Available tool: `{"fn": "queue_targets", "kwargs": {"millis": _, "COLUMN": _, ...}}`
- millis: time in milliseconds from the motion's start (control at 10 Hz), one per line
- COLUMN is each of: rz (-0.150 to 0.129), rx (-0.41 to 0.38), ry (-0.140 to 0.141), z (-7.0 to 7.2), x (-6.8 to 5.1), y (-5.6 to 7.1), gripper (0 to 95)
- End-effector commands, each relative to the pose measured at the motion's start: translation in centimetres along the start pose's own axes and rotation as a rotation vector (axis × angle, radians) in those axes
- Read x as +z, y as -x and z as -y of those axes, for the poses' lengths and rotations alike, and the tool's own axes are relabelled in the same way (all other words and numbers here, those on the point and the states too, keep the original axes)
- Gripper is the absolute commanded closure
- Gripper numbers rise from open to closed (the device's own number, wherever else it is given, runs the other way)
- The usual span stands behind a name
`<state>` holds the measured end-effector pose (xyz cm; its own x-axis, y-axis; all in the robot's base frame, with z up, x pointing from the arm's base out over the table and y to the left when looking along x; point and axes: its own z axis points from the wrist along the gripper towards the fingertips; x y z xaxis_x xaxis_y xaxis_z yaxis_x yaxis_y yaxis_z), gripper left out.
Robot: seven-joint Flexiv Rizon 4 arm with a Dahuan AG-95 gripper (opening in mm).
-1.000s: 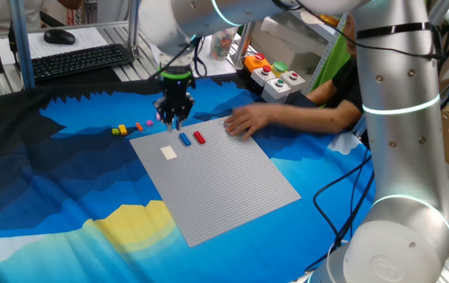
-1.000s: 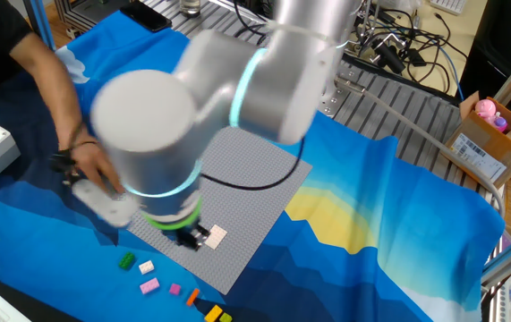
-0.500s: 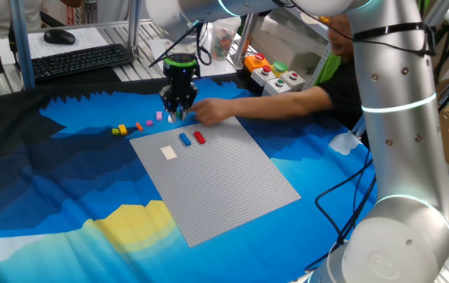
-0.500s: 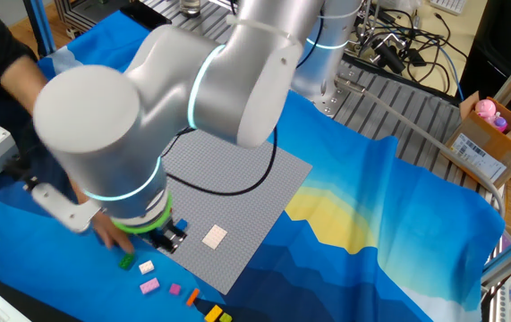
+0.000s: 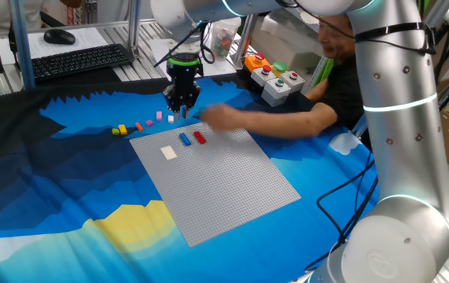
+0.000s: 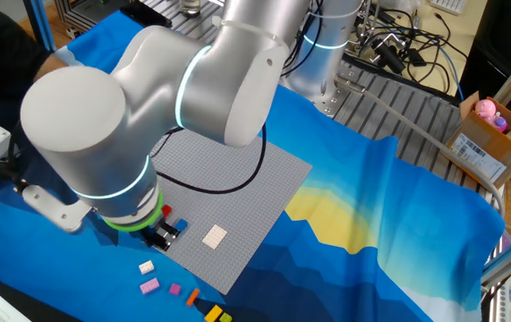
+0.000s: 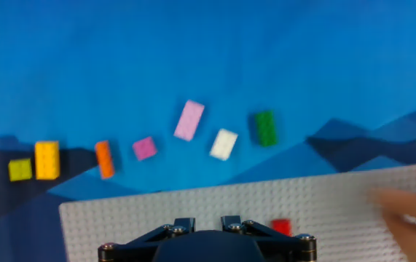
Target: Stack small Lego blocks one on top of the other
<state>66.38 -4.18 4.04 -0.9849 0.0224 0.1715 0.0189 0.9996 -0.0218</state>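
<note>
Lego blocks lie in two groups on the worktop (image 5: 43, 196), which is covered by a blue patterned cloth. In the hand view a loose row sits on the cloth across the middle of the frame: from left to right, a yellow-green block (image 7: 20, 169), a yellow block (image 7: 46, 159), an orange block (image 7: 104, 159), a small pink block (image 7: 144, 148), a larger pink block (image 7: 189, 120), a white block (image 7: 224, 144) and a green block (image 7: 265, 128). The grey baseplate (image 5: 232, 177) fills the centre of one fixed view; on its upper left part rest a cream block (image 5: 168, 152), a blue block (image 5: 185, 139) and a red block (image 5: 200, 137), each apart from the others.

The end effector (image 5: 182, 106) hangs above the upper left edge of the baseplate, near the loose row. Its fingers are slightly apart; no block is visible between them.

A person's hand (image 5: 218, 117), blurred, is over the upper edge of the baseplate, just right of the end effector.
</note>
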Motion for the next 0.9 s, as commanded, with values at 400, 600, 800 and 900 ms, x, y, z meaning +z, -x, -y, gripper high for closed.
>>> {"fn": "queue_targets", "kwargs": {"millis": 400, "rz": -0.001, "rx": 0.048, "ry": 0.001, "z": 0.0, "x": -0.3, "y": -0.7, "gripper": 76.0}}
{"fn": "queue_targets", "kwargs": {"millis": 600, "rz": -0.001, "rx": 0.049, "ry": 0.001, "z": -0.1, "x": -0.1, "y": -1.3, "gripper": 76.0}}
{"fn": "queue_targets", "kwargs": {"millis": 800, "rz": 0.000, "rx": 0.058, "ry": 0.003, "z": -0.2, "x": 0.1, "y": -2.2, "gripper": 76.0}}
{"fn": "queue_targets", "kwargs": {"millis": 900, "rz": 0.000, "rx": 0.059, "ry": 0.002, "z": -0.2, "x": 0.1, "y": -2.2, "gripper": 76.0}}
